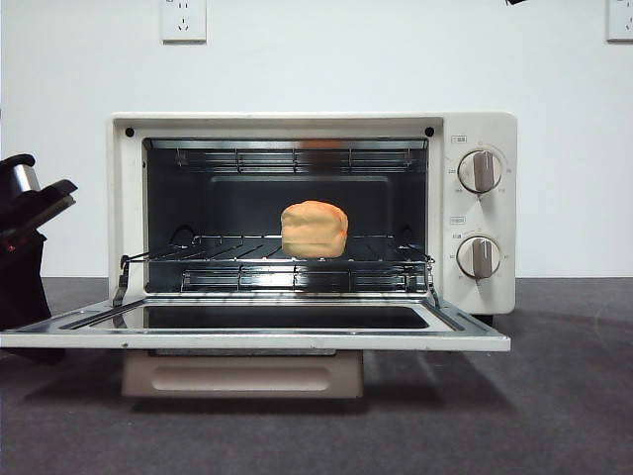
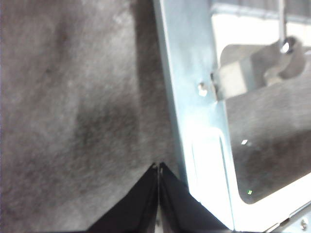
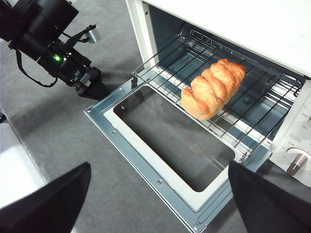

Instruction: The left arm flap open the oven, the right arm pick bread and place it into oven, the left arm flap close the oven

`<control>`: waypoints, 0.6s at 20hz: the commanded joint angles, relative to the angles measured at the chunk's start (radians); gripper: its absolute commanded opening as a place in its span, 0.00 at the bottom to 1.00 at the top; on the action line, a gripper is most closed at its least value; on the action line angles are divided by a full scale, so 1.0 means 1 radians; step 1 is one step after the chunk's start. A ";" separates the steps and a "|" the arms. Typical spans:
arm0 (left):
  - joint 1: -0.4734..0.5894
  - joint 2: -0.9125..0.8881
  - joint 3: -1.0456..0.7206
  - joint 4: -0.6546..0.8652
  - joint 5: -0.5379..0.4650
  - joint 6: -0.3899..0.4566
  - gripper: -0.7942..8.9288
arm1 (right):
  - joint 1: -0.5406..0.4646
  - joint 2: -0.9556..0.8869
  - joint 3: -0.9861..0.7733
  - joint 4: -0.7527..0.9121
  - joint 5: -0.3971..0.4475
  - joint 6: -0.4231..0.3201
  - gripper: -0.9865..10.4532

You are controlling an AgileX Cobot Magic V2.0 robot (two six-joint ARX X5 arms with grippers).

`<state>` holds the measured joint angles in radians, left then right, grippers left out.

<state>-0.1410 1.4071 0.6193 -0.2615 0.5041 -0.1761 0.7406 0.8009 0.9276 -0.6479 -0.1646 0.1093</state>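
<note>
Golden-orange and lumpy, the bread (image 1: pixel 315 229) already sits on the wire rack inside the oven (image 3: pixel 272 29), whose door (image 1: pixel 257 332) lies flat open — only closing is left. The left tool (image 2: pixel 158 167), pinched together and empty, sits beside the door's edge; the right tool (image 3: pixel 158 194) hangs wide apart, empty, above the table (image 3: pixel 73 141).

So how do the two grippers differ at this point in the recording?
The left gripper has its jaws shut and sits low beside the open oven door; the right gripper has its jaws wide apart and hangs above that door, looking down on the bread on the rack. Both are black and hold nothing.
</note>
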 commanded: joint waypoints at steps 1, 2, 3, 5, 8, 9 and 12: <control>0.001 0.009 0.008 0.053 0.143 -0.003 0.09 | 0.009 0.007 0.009 0.003 0.005 0.006 0.48; 0.007 0.009 0.008 0.067 0.177 -0.010 0.09 | 0.009 0.007 0.009 0.003 0.005 0.006 0.48; 0.015 0.009 0.008 0.083 0.207 -0.019 0.09 | 0.009 0.007 0.009 0.003 0.006 0.006 0.48; 0.028 0.009 0.008 0.111 0.241 -0.029 0.09 | 0.009 0.007 0.009 0.003 0.008 0.006 0.48; 0.043 0.009 0.008 0.146 0.268 -0.047 0.09 | 0.009 0.007 0.009 0.003 0.008 0.007 0.48; 0.048 0.009 0.008 0.159 0.276 -0.050 0.09 | 0.009 0.007 0.009 0.003 0.008 0.008 0.48; 0.065 0.001 0.008 0.209 0.283 -0.071 0.09 | 0.009 0.007 0.009 0.003 0.008 0.010 0.48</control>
<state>-0.0654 1.4071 0.6136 -0.0917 0.7261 -0.2379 0.7406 0.8009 0.9276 -0.6479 -0.1577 0.1116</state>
